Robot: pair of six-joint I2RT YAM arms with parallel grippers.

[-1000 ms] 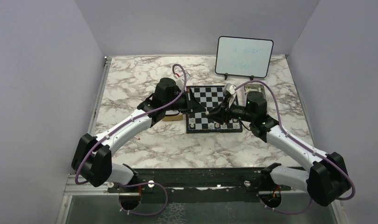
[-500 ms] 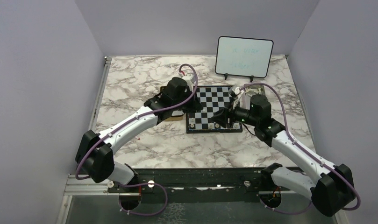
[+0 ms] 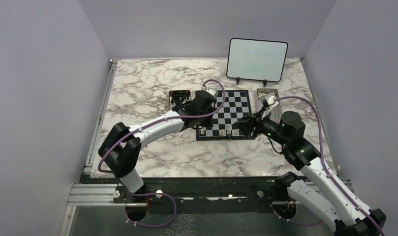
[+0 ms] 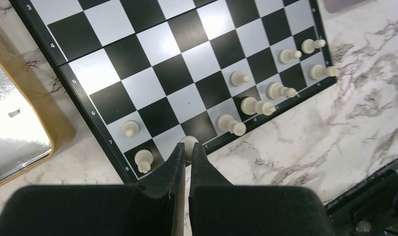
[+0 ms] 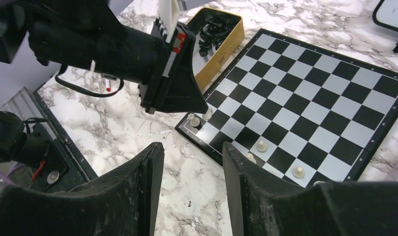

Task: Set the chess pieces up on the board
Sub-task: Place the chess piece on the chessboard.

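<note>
A cream chess piece (image 4: 189,142) is being pinched over the board (image 4: 173,74) by the left gripper (image 4: 188,148), the right gripper (image 5: 193,148) being held spread.

Plain lavender walls (image 3: 39,98) enclose three sides. White-grey marble tabletop (image 3: 137,78). Upright whiteboard (image 3: 257,60) far right. Even lighting.

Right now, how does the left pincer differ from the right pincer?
The left pincer has its fingers almost together, while the right pincer is about half open. The left pincer's tips hold a white chess piece above the board. The right pincer holds nothing and hangs beside the board's edge. Both have black fingers.
</note>
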